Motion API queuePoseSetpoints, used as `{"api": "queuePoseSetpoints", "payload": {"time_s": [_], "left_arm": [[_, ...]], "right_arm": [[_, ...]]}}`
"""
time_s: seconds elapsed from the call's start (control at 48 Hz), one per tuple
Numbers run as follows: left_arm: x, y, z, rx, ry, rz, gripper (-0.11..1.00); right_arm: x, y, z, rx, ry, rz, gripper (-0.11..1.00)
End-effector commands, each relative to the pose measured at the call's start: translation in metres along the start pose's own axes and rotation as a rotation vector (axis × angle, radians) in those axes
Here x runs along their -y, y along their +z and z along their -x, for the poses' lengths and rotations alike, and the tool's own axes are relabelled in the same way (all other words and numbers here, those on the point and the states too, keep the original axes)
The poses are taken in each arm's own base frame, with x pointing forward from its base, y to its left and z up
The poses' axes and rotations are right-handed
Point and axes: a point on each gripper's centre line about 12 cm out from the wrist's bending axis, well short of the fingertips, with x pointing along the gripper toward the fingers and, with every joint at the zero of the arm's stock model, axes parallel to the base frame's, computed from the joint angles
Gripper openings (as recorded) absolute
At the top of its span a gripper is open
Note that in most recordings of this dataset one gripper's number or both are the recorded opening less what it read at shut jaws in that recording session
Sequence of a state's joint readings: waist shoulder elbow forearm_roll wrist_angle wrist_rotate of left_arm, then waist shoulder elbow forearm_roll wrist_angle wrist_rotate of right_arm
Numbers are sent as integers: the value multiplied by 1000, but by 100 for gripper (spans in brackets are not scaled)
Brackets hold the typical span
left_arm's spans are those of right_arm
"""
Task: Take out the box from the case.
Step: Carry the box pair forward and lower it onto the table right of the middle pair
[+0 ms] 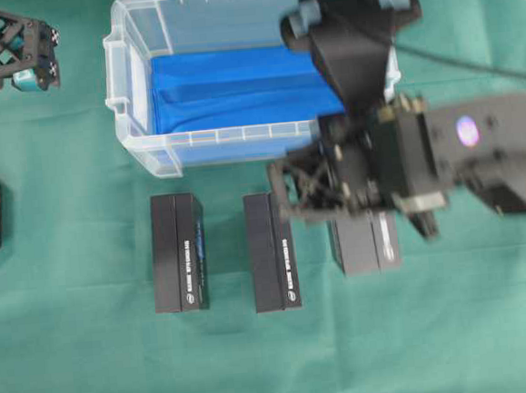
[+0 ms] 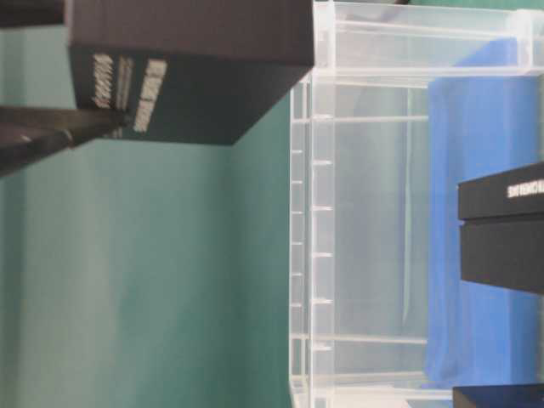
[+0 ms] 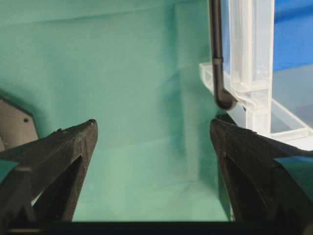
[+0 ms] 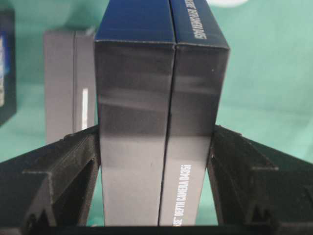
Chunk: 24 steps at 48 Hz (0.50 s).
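Right end effector [image 4: 156,147] clamped on box [image 4: 161,112] — left end effector [image 3: 151,147] spread wide, idle.

The light is even and bright with soft shadows; the right gripper [image 1: 285,190] is motion-blurred beside the case [image 1: 135,70].

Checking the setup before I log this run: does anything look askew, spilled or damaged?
Nothing stands out. The case sits upright on the green cloth, its blue lining a little rumpled. Two black boxes lie parallel in front of it, and the right gripper clamps a third box. Nothing looks spilled or broken.
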<state>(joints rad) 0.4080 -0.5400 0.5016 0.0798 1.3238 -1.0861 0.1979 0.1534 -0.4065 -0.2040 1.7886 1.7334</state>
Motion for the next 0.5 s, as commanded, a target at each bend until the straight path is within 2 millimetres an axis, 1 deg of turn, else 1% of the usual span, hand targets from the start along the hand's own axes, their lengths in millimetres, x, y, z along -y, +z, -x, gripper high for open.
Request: {"api": "queuePoseSetpoints", "payload": {"time_s": [0.0, 0.125, 0.208, 0.479], "left_arm": [[2, 1, 6, 10, -21, -1, 94], [2, 1, 6, 11, -20, -1, 94], [2, 1, 6, 11, -20, -3, 94], [2, 1, 6, 11, -20, -1, 94]], "right_arm": [[8, -11, 23, -22, 59, -11, 66], [12, -31, 26, -43, 61, -24, 66], [13, -38, 27, -46, 60, -35, 66], [14, -39, 27, -43, 62, -39, 66]]}}
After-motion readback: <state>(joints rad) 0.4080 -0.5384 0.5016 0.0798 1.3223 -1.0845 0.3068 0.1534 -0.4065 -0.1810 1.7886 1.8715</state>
